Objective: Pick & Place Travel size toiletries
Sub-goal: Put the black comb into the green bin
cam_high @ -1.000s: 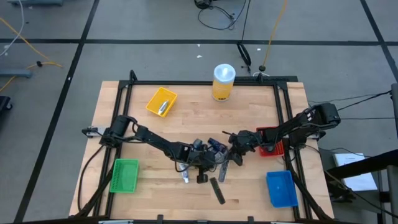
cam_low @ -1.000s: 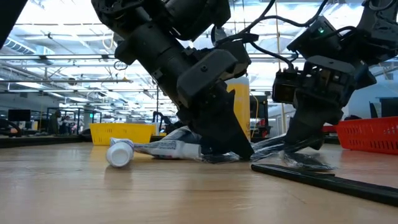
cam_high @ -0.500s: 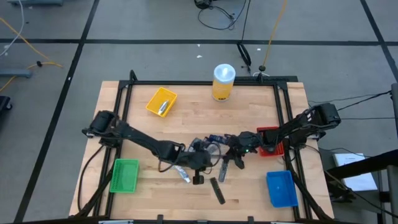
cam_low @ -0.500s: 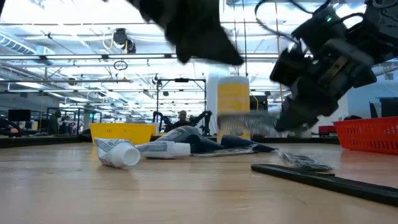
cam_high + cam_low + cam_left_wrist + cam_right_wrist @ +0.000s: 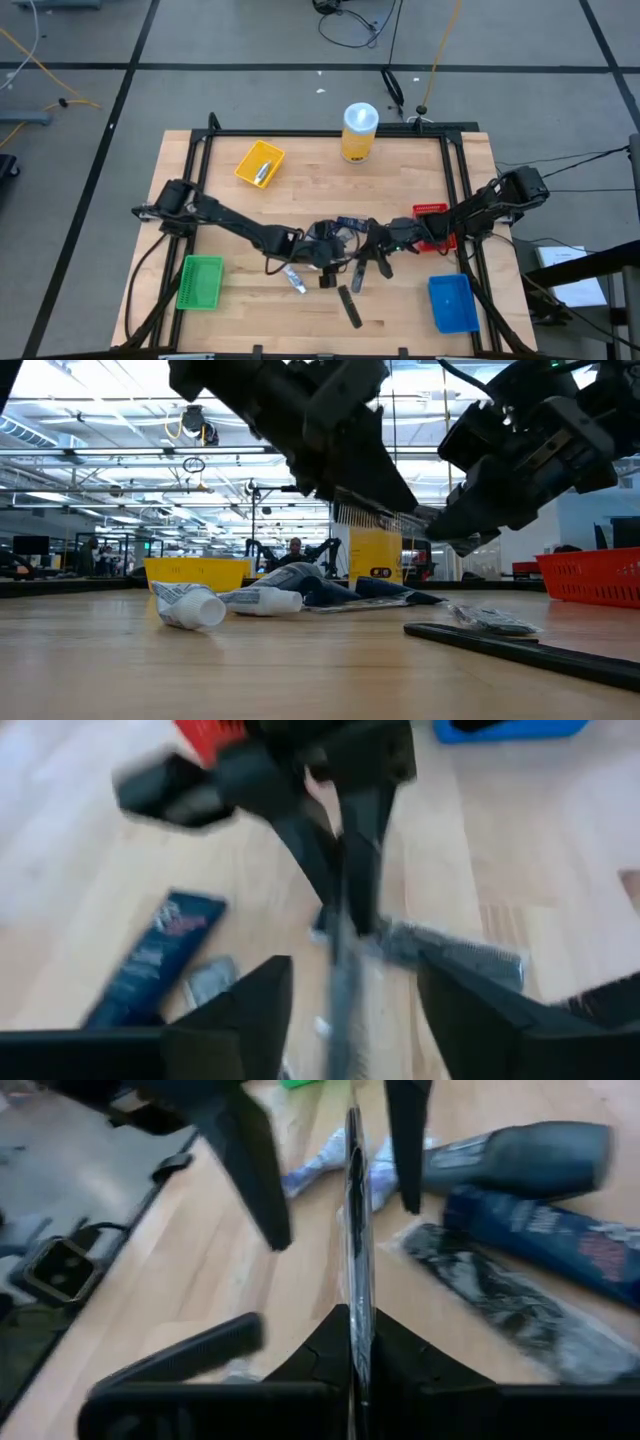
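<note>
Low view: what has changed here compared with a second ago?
Both arms rose off the wooden table. The right gripper came up shut on a thin flat silver strip taken from the pile. The left gripper lifted beside it, fingers open and empty. The white-capped silver tube turned slightly. The tall yellow canister and the black flat stick stayed put.
</note>
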